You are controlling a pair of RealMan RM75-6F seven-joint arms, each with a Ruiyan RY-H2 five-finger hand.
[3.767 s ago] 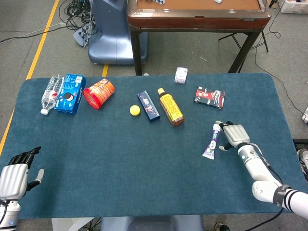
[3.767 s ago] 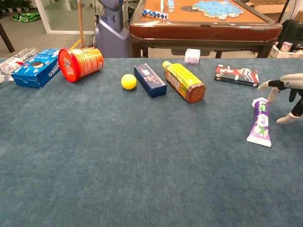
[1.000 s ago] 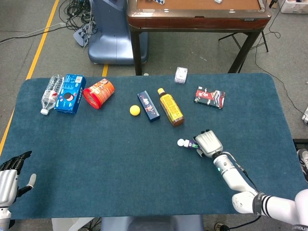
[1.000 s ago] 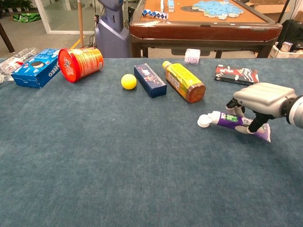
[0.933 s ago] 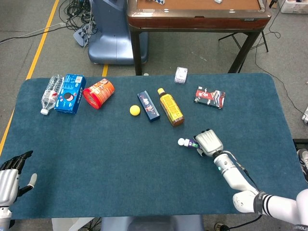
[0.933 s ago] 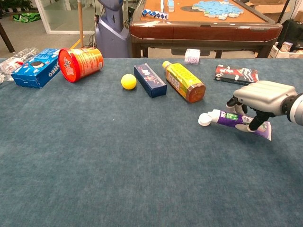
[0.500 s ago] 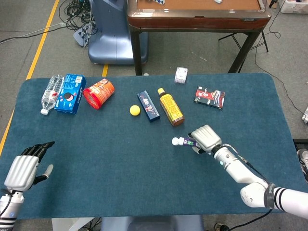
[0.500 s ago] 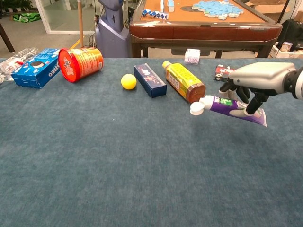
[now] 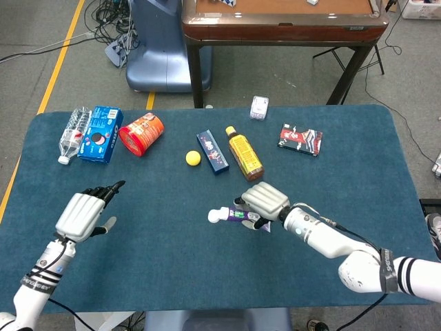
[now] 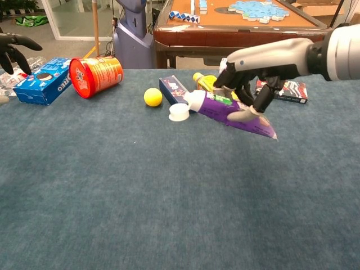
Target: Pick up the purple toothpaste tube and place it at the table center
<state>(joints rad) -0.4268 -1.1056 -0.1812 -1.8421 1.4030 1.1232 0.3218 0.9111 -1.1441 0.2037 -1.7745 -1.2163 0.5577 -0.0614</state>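
Note:
My right hand (image 9: 265,201) (image 10: 253,80) grips the purple toothpaste tube (image 10: 225,112) (image 9: 236,215) and holds it above the blue table (image 9: 172,234) near its middle. The tube lies almost level, its white cap (image 10: 179,113) pointing toward my left. My left hand (image 9: 86,210) hovers over the left part of the table with fingers spread and nothing in it; in the chest view only its dark fingertips (image 10: 16,44) show at the upper left corner.
Along the far side lie a water bottle (image 9: 71,133), a blue Oreo box (image 9: 100,134), a red can (image 9: 141,134), a yellow ball (image 9: 193,158), a dark blue box (image 9: 212,152), an amber bottle (image 9: 244,153) and a black-red packet (image 9: 300,139). A white object (image 9: 259,107) sits at the far edge.
The right hand has carried the tube further left and higher, toward the table's middle. The left hand has moved level from the near left corner in over the table.

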